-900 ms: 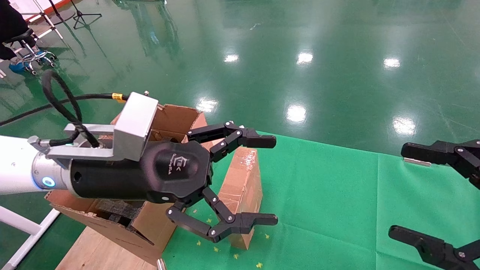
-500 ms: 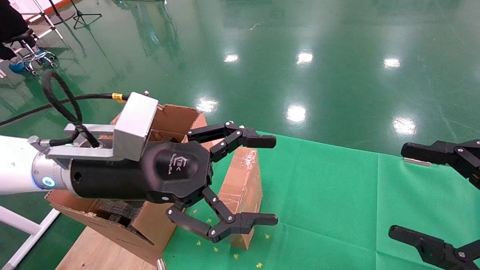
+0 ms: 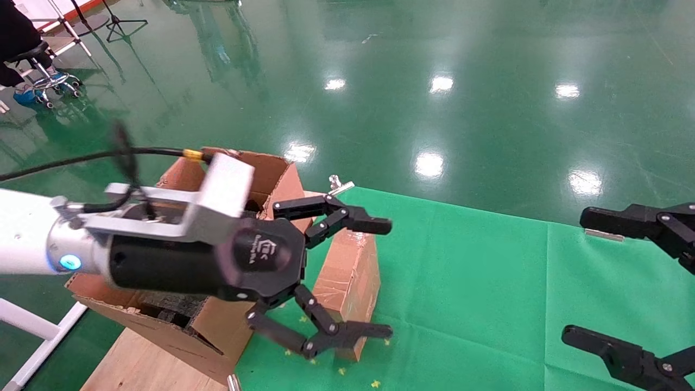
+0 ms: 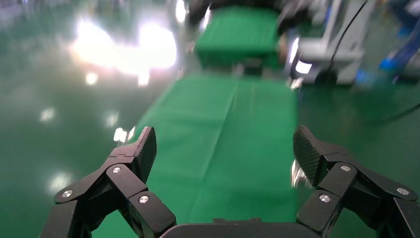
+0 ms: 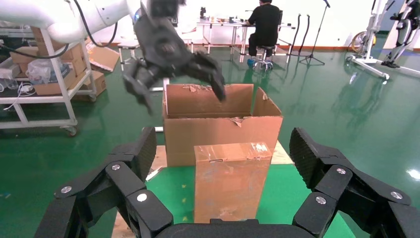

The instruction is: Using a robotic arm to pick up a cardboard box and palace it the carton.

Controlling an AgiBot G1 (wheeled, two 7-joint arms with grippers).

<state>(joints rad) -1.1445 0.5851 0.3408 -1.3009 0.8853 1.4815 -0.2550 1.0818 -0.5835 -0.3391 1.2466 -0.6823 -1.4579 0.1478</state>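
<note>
The cardboard box (image 3: 350, 277), brown and tape-wrapped, stands upright on the green cloth next to the carton (image 3: 266, 165). It also shows in the right wrist view (image 5: 230, 181), in front of the carton (image 5: 223, 131). My left gripper (image 3: 383, 278), on the white robotic arm (image 3: 21, 239), is open and empty. It hovers above the carton's near corner, with its fingers spread well above the box and apart from it. The left wrist view (image 4: 224, 144) shows only green cloth between its fingers. My right gripper (image 3: 580, 276) is open and empty at the right edge, facing the box (image 5: 224, 144).
Black foam (image 3: 163, 304) lies inside the carton, which rests on a wooden board (image 3: 141, 364). A metal clamp (image 3: 336, 185) sticks up at the table's far edge. Green cloth (image 3: 478, 282) covers the table. A person sits on a stool (image 3: 43, 76) at the far left.
My left gripper has shifted slightly down and back towards the carton, with its wrist turning. It is still open. The box and the right gripper have not moved.
</note>
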